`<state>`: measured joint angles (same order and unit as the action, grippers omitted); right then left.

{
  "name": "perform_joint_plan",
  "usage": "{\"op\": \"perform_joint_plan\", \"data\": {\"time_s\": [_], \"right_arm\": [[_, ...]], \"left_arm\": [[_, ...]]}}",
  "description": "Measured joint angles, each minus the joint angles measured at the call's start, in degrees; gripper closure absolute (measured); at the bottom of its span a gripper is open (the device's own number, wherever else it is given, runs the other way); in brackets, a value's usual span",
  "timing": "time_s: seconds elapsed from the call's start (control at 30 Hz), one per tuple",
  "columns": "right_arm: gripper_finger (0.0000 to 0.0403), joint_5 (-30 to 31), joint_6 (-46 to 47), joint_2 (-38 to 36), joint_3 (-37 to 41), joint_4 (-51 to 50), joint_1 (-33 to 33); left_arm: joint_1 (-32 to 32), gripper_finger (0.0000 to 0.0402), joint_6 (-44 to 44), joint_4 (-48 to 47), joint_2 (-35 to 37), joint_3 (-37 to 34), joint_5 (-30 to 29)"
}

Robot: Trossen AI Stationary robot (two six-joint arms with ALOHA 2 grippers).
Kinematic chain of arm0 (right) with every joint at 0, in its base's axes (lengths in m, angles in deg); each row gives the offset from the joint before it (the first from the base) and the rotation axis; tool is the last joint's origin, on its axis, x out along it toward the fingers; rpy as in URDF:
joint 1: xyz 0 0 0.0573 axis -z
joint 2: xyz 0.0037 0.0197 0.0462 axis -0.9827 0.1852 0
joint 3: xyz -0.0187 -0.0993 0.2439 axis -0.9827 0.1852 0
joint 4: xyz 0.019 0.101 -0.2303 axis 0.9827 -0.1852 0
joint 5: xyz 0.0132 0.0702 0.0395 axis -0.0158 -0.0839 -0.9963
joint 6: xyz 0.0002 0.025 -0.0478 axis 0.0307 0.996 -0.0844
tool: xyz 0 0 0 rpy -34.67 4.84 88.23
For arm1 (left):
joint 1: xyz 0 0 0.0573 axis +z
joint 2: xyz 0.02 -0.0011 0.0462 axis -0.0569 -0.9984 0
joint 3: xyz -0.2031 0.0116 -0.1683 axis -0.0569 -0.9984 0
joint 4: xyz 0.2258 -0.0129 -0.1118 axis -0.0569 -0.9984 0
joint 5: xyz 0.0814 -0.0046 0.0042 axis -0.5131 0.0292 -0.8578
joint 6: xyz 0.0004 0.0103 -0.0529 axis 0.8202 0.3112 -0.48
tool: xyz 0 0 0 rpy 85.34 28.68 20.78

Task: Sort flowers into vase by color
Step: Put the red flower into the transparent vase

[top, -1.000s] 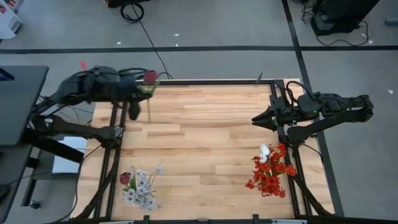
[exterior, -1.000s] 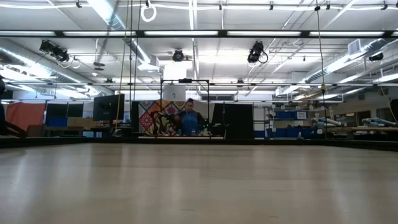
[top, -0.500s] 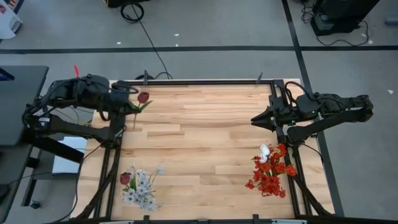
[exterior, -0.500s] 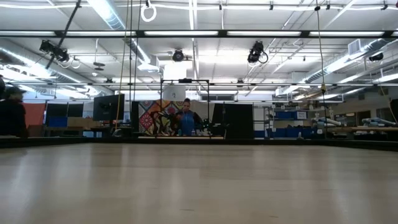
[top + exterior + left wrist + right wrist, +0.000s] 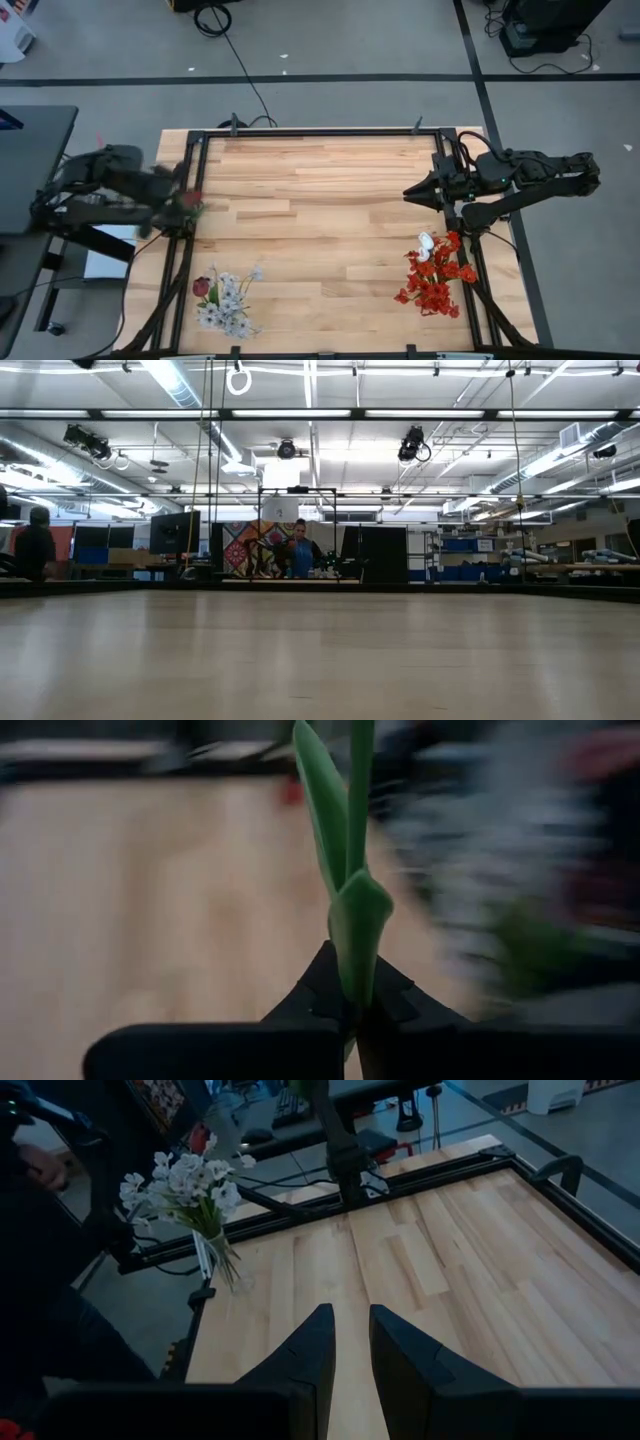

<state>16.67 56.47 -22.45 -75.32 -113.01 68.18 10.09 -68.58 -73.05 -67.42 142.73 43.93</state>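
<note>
A large open robotics lab or industrial workshop hall. High exposed ceiling with long fluorescent strip lights, silver ductwork and hanging cameras or spotlights. Grey concrete floor marked with dark tape lines, loose black cables trailing across it. Butcher-block wooden table bolted inside a black metal frame. Dark monitors and workbenches along the far wall, a person standing among them, another person at the far side
</note>
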Motion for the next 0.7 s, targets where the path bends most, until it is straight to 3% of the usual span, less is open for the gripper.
{"op": "perform_joint_plan", "data": {"time_s": [0.13,0.27,0.47,0.7], "right_arm": [[0.0328,0.0,0.0,0.0,0.0,0.0,-0.01],[0.0328,-0.01,0.0,0.0,0.0,0.0,-0.01],[0.0328,-0.02,0.0,0.0,0.0,0.0,0.0],[0.0328,0.0,0.0,0.0,0.0,-0.02,0.01]], "left_arm": [[-0.02,0.0395,-0.18,1.89,7.92,-2.11,22.26],[-0.02,0.0393,-3.49,12.02,14.39,-6.27,33.67],[0.0,0.0395,-9.66,26.22,19.59,-15.24,38.42],[0.0,0.0395,-15.83,52.49,17.83,-23.69,44.55]]}}
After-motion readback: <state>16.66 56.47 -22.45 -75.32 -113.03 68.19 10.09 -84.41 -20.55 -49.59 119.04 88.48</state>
